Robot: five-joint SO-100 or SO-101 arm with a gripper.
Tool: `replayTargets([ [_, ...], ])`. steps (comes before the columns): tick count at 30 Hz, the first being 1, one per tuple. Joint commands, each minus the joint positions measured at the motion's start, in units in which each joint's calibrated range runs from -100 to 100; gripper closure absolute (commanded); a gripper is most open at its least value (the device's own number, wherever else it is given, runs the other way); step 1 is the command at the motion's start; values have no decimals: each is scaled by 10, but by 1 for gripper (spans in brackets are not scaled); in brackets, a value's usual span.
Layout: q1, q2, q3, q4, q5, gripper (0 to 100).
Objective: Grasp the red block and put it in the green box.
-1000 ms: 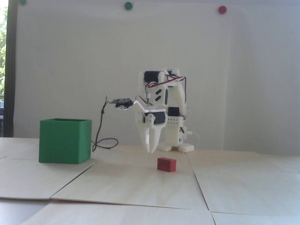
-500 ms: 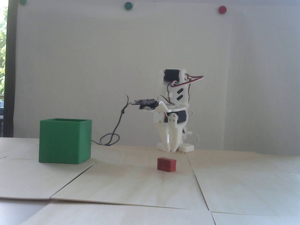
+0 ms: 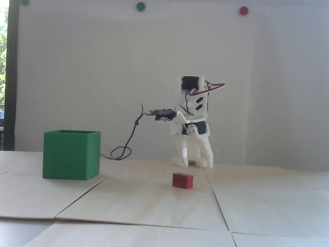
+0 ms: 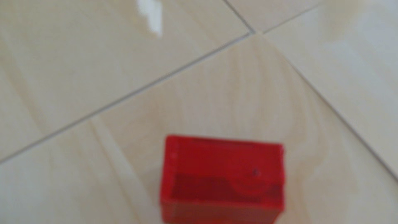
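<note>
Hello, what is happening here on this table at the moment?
A small white robot arm is working toward the red block, which lies free on the wooden table. Its gripper hangs open, fingers pointing down, above and behind the block, touching nothing. The green box stands to the left in the fixed view; its inside is hidden.

The red block (image 3: 182,180) sits flat on the tabletop (image 3: 154,200), a small dark-red brick, wider than tall, showing one long side and a short end in the fixed view. From my wrist view the red block (image 4: 221,172) is blurred and low in the picture, with what looks like a sunken top. The green box (image 3: 71,155) stands upright well to the left of the block in the fixed view, a large matte cube with thin walls, its top open, resting on the same tabletop.
</note>
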Motion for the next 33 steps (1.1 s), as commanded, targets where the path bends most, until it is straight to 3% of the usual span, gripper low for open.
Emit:
replayTargets([
  [1, -1, -42, -15, 9, 26, 61],
  [21, -1, 14, -22, 7, 35, 61],
  [27, 2, 76, -132, 16, 35, 61],
  [33, 1, 108, -225, 106, 35, 61],
])
